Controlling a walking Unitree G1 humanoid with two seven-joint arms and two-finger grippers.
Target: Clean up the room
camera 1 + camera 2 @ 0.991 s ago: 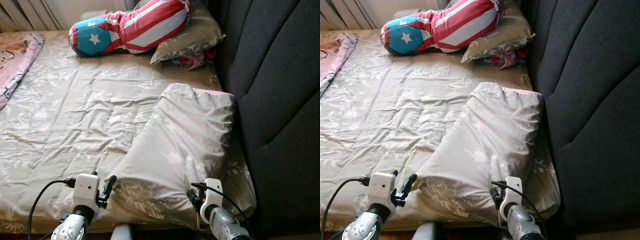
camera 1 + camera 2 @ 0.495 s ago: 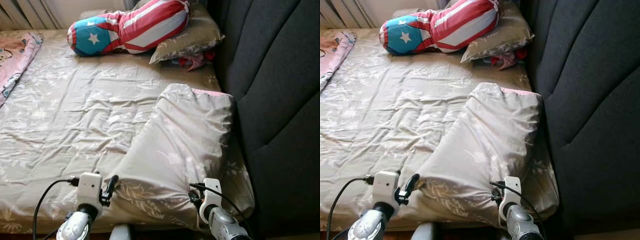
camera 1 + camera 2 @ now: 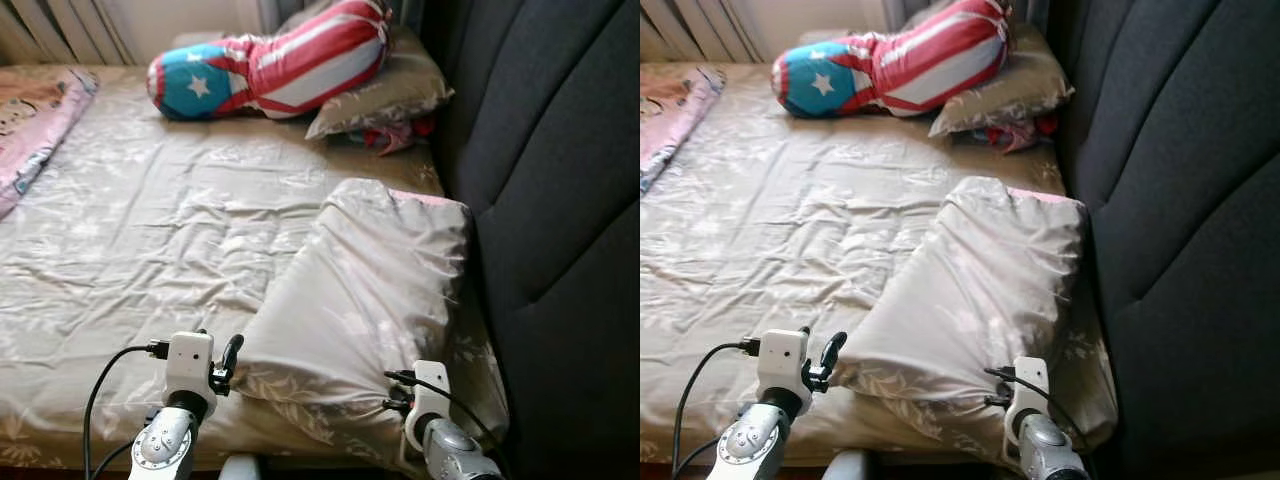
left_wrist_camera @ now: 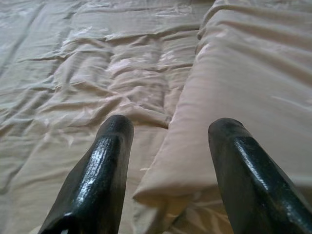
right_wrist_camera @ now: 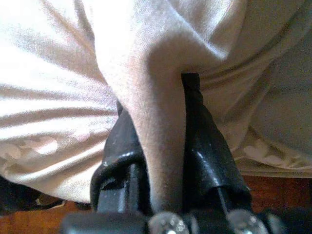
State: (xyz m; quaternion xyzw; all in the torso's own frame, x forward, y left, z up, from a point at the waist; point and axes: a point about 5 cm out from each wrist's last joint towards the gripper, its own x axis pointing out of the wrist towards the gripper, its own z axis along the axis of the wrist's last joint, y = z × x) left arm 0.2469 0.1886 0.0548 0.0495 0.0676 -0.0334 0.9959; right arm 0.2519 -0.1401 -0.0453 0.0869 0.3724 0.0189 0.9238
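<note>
My right pincer (image 5: 163, 161) pinches the pillow (image 3: 370, 290) edge at the bed (image 3: 150, 240) head for dragging, while my left pincer (image 4: 168, 161) gapes beside its corner.

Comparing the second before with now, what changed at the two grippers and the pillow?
The left gripper, fingers open, has edged toward the pillow and now straddles its near corner without gripping. The right gripper stays shut on a fold of the pillow's edge. That pillow, the star-and-stripe pillow and the bedsheet lie as before; the camera shifted slightly.
</note>
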